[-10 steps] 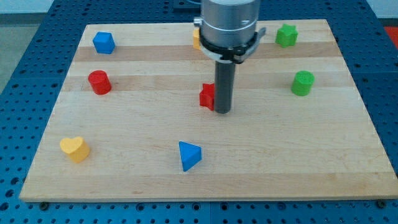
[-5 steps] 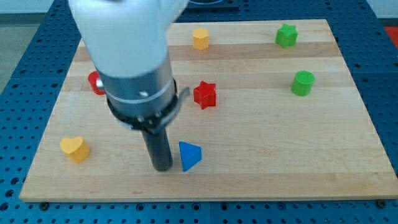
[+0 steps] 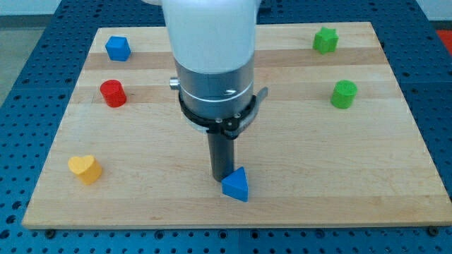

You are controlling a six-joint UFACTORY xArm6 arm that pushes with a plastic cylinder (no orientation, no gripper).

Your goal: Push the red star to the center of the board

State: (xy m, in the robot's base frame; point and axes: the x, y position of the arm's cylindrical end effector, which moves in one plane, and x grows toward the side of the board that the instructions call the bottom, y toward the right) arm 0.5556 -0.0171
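The red star is hidden behind the arm body (image 3: 212,63) in the camera view. My tip (image 3: 222,178) stands near the view's bottom centre, touching the upper left of the blue triangular block (image 3: 236,186). The arm's wide grey and white body covers the middle of the board (image 3: 395,162).
A blue block (image 3: 118,49) sits at the top left and a red cylinder (image 3: 112,93) below it. A yellow heart (image 3: 85,169) lies at the bottom left. A green star (image 3: 325,39) and a green cylinder (image 3: 345,94) are at the right.
My tip swung from beside the red star down to the left of the blue triangle, then moved right. The blue triangle has shifted right and down. The arm now hides the red star and yellow block.
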